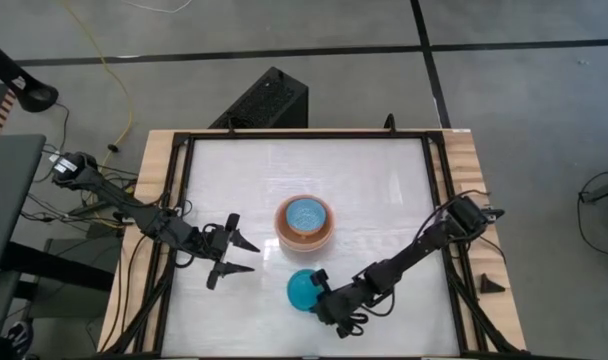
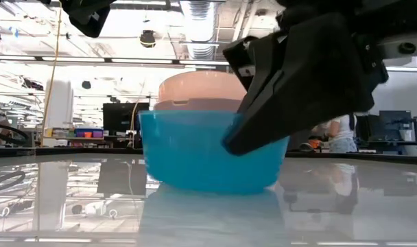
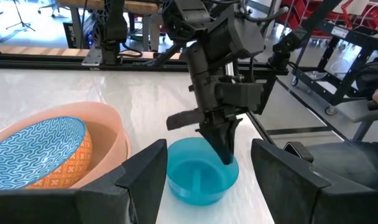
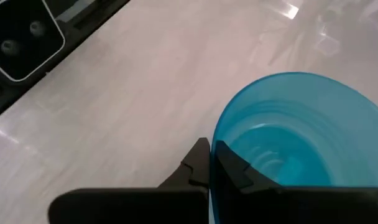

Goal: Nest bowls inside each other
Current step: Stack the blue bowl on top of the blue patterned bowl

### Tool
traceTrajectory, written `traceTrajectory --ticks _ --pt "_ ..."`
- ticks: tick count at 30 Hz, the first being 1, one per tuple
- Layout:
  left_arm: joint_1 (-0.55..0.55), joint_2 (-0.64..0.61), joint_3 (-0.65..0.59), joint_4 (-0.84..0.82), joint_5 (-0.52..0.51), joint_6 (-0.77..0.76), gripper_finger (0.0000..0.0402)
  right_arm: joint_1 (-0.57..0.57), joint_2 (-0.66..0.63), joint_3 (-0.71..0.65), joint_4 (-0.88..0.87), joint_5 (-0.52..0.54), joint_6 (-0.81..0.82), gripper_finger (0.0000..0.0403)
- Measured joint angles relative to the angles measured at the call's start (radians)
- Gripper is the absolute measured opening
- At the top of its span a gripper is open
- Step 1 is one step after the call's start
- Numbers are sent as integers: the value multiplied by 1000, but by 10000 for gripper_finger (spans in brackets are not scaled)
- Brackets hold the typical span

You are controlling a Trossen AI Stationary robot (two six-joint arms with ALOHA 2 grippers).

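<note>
A small teal bowl [image 1: 302, 290] [image 3: 198, 177] rests on its base on the white table near the front edge. My right gripper [image 1: 322, 288] [image 4: 212, 158] is shut on its rim. A stack of nested bowls [image 1: 305, 223] stands at the table's middle: a patterned bowl, light blue inside and orange outside, sits inside a salmon pink one [image 3: 111, 134]. My left gripper [image 1: 252, 256] hovers open to the left of both, clear of them. My right gripper pinches the teal bowl's rim [image 4: 215, 149] on the side toward the table's right edge. One finger [image 4: 235, 171] is inside the bowl and one [image 4: 194, 168] outside. The fingers slant down from the right. The bowl stands upright with its base on the table [image 2: 215, 189].
A black frame [image 1: 184, 200] runs along the table's edges. Bare tabletop lies to the far side and left of the stack. A small dark wedge [image 1: 491, 284] lies on the wooden border at the right.
</note>
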Motion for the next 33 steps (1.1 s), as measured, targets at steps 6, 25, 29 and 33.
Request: traceTrajectory --ticks 6,25,29,33 --pt "0 0 0 -1 0 0 222 10 -105 -1 23 3 -79 24" --pt "-2 0 0 -2 0 32 222 -337 -344 0 -127 45 -327 24" --pt "-2 0 0 -5 0 32 222 -429 -343 0 -212 26 -281 24" --pt "-2 0 0 -11 0 32 222 -469 -330 -1 -278 4 -253 24"
